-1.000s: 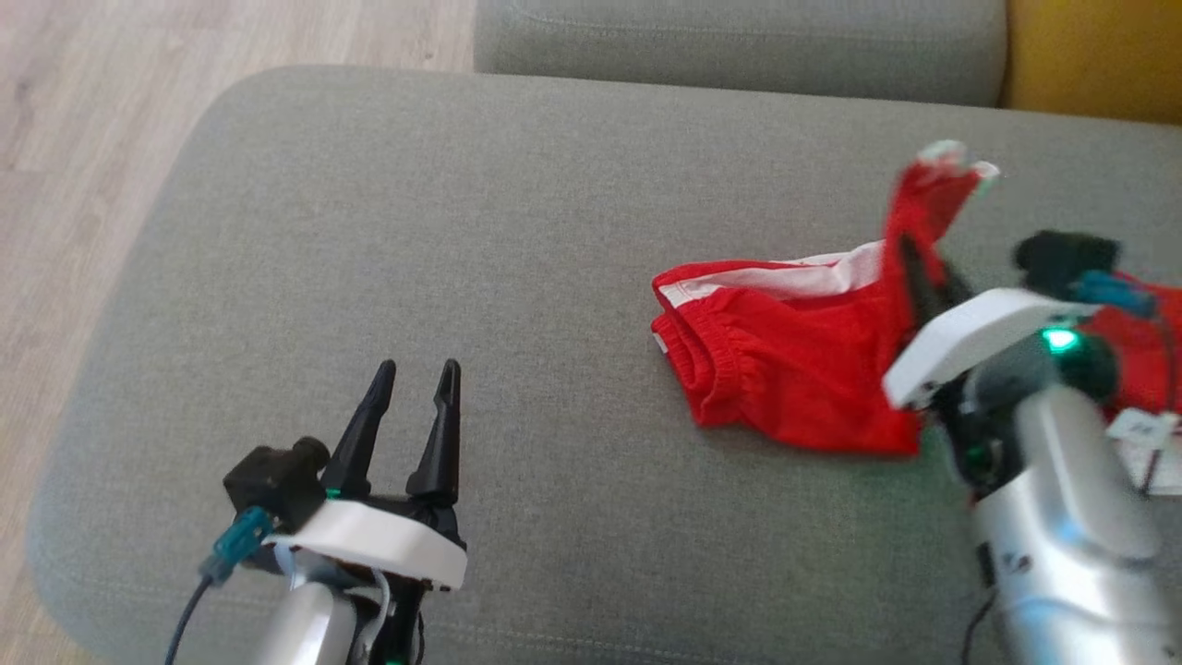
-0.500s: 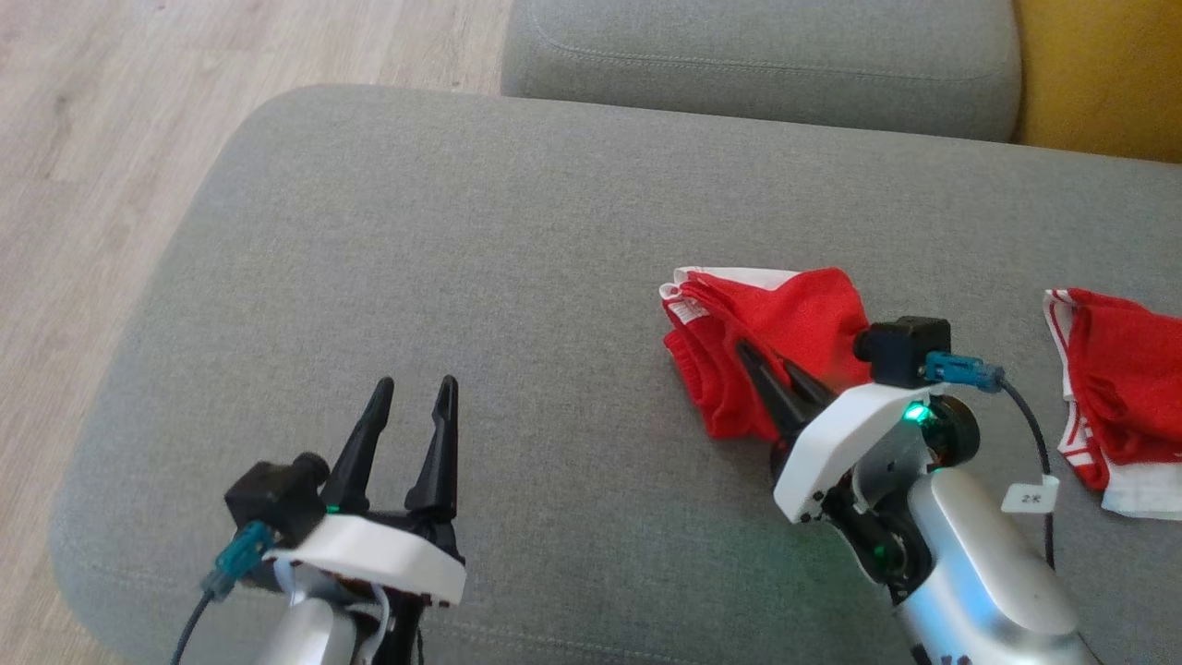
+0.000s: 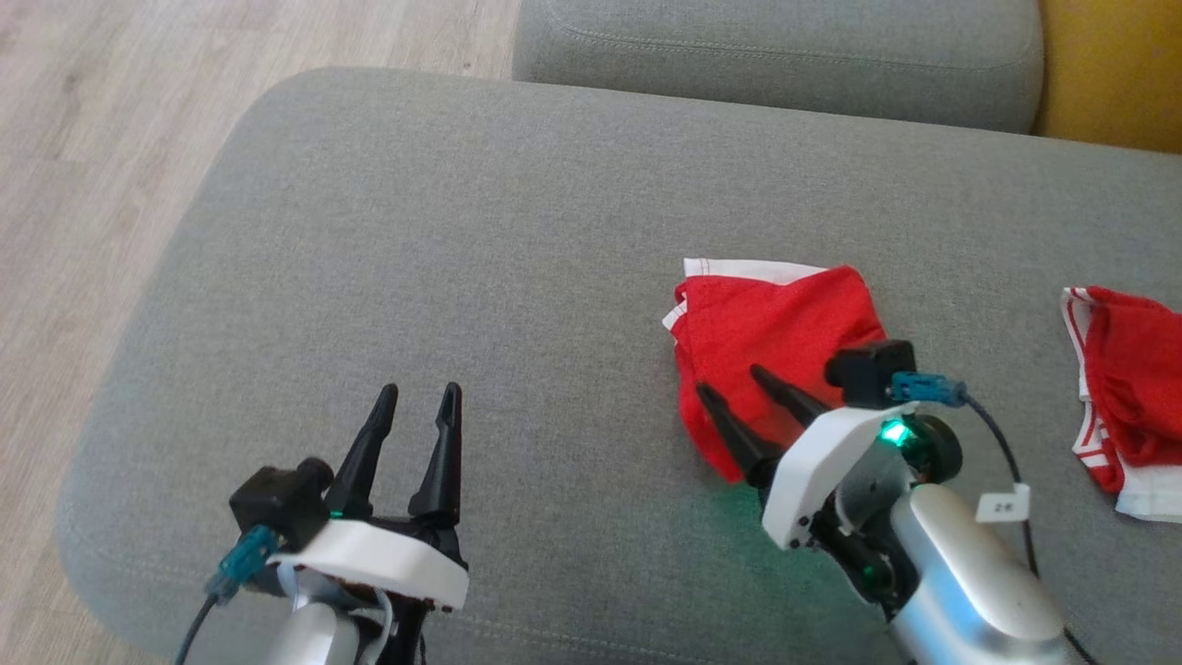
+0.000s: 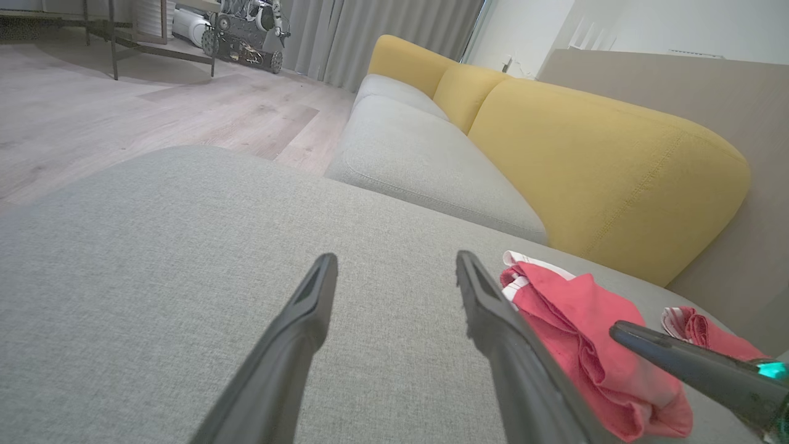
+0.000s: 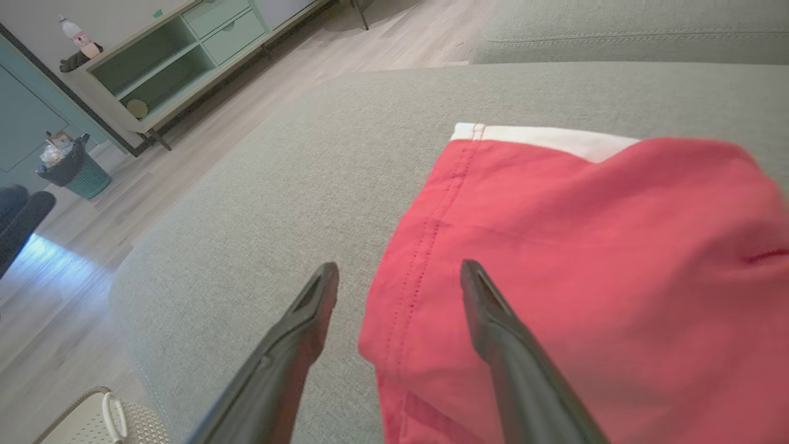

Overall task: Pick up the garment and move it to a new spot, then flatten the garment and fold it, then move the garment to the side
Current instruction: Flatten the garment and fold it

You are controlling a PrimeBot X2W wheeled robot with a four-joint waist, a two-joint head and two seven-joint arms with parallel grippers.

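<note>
While spread — right gripper (image 3: 728, 379) over garment (image 3: 776, 314)

Two garments (both red), folded garment (image 3: 776, 319) and second garment (image 3: 1128, 392); two grippers, left gripper (image 3: 419, 392) and right gripper (image 3: 729, 380).

The near edge of the red garment (image 3: 776, 314) is covered by the right gripper (image 3: 729, 380), and whether the fingertips touch the cloth cannot be told. To that gripper's right, a second red garment (image 3: 1122, 406) is cut by the picture's edge. In the right wrist view, the cloth beyond the fingers runs off the right and bottom edges.
</note>
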